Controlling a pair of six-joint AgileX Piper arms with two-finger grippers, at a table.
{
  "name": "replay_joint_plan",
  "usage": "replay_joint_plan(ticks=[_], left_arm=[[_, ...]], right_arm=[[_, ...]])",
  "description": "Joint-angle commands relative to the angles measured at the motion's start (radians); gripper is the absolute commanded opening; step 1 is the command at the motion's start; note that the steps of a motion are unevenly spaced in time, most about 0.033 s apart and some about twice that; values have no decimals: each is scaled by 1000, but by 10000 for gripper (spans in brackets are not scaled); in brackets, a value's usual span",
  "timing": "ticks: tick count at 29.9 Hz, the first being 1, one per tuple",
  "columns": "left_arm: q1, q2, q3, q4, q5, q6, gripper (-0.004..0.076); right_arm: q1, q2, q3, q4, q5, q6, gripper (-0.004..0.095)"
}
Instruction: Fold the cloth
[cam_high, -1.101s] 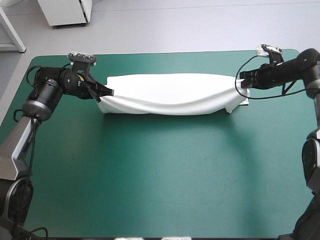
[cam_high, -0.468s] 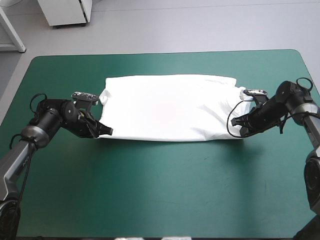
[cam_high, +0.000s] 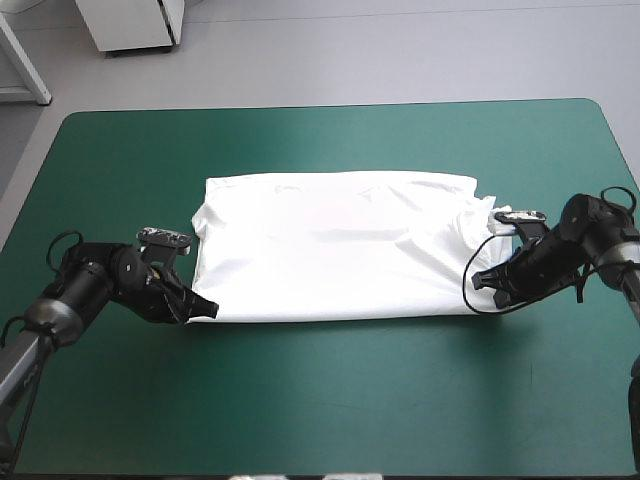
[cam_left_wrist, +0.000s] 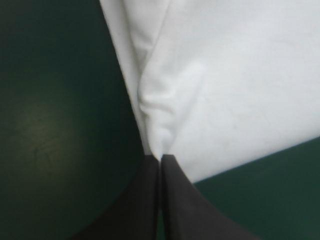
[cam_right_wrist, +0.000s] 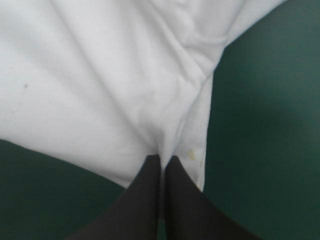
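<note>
One white T-shirt (cam_high: 335, 245) lies folded in a wide, smooth rectangle on the teal-green counter (cam_high: 330, 400). It spans between two pairs: left fingers (cam_high: 205, 309) and right fingers (cam_high: 480, 280), each pinched nearly closed on a near corner.

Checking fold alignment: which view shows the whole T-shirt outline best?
High view: the whole T-shirt shows, its near edge held up off the teal-green cover, left tool and right tool pinching its near corners. Each wrist view shows only the pinched corner and some white cloth beyond.
</note>
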Motion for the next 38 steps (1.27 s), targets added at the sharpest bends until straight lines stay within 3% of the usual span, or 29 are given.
replay_joint_plan(ticks=[1,12,15,19,22,25,30,33,38], left_arm=[[-5,-93,26,-16,3,1,-9],[-5,-178,85,-43,65,12,11],[-5,-184,85,-46,117,34,114],[-5,-221,58,-47,156,37,314],[-5,-264,-8,-50,166,37,417],[-5,-283,-127,-53,144,37,430],[-5,-271,-313,-54,29,37,430],[-5,-242,-395,-54,-33,39,430],[-5,-209,-461,-54,-39,52,430]], right_arm=[[0,-82,21,-5,2,2,-17],[2,-189,107,-27,-10,0,4],[2,-215,105,-22,8,0,104],[2,-264,102,-26,16,0,316],[2,-305,77,-37,16,9,457],[2,-318,16,-104,9,65,515],[0,-278,-97,-204,-54,140,519],[0,-218,-150,-227,-83,156,518],[0,-68,-231,-229,-88,171,518]])
